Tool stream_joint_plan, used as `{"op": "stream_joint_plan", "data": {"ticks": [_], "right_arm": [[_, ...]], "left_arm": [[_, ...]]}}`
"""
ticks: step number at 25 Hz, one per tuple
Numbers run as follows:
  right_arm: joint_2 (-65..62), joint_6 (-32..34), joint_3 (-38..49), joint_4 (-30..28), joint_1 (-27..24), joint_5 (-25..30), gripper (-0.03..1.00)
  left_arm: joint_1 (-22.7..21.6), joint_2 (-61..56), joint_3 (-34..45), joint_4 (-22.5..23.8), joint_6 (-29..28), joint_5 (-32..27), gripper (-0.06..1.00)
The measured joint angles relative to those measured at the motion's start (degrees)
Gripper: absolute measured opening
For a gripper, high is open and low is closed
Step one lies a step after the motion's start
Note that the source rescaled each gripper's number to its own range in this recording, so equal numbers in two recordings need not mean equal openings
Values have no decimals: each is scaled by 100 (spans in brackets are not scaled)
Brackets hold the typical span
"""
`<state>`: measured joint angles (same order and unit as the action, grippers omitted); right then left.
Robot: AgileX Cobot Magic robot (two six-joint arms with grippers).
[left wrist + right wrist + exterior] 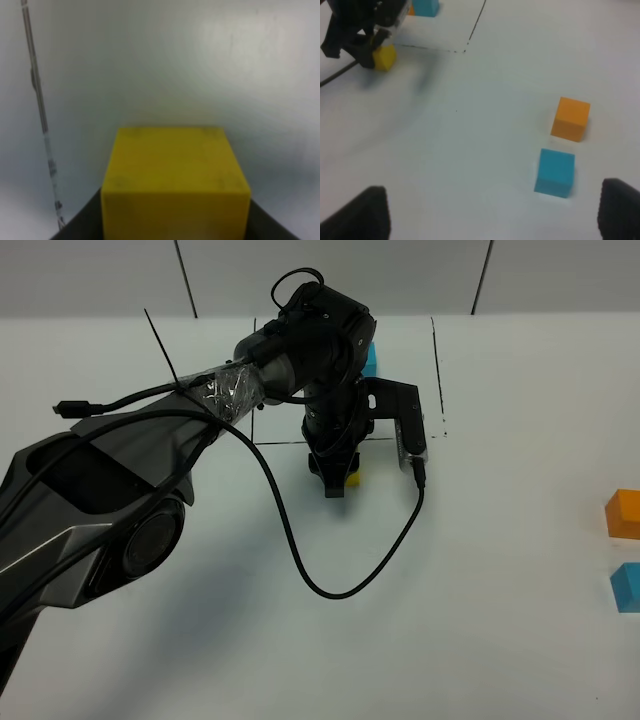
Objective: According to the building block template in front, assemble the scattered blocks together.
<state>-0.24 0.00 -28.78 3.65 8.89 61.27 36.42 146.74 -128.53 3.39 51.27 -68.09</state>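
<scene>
The left pincer (338,486) pinches the yellow block (175,172) between its fingertips.

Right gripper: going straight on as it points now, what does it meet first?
Probably the blue cube, which sits nearest ahead of the open right gripper, a little off its centre line; the orange cube lies beyond. Depth is unclear.

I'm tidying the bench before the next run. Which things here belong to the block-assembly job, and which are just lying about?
Job: outlined template, partly hidden; yellow block, gripped in the left pincer; orange block; blue block.
Lying about: black cable looped over the table.
</scene>
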Motion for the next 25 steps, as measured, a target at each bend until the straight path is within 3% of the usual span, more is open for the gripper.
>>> {"op": "stream_joint_plan", "data": {"ticks": [4, 10, 13, 19, 25], "right_arm": [[0, 0, 0, 0, 0, 0, 71], [0, 0, 0, 0, 0, 0, 71], [0, 0, 0, 0, 0, 0, 71], [0, 0, 0, 0, 0, 0, 71], [0, 0, 0, 0, 0, 0, 71]], "left_arm": [[0, 0, 0, 4, 5, 0, 6], [0, -86, 0, 11, -7, 0, 73], [0, -193, 0, 14, -138, 0, 94], [-34, -719, 0, 25, -1063, -10, 97], [-447, -1446, 159, -151, -2008, -15, 97]]}}
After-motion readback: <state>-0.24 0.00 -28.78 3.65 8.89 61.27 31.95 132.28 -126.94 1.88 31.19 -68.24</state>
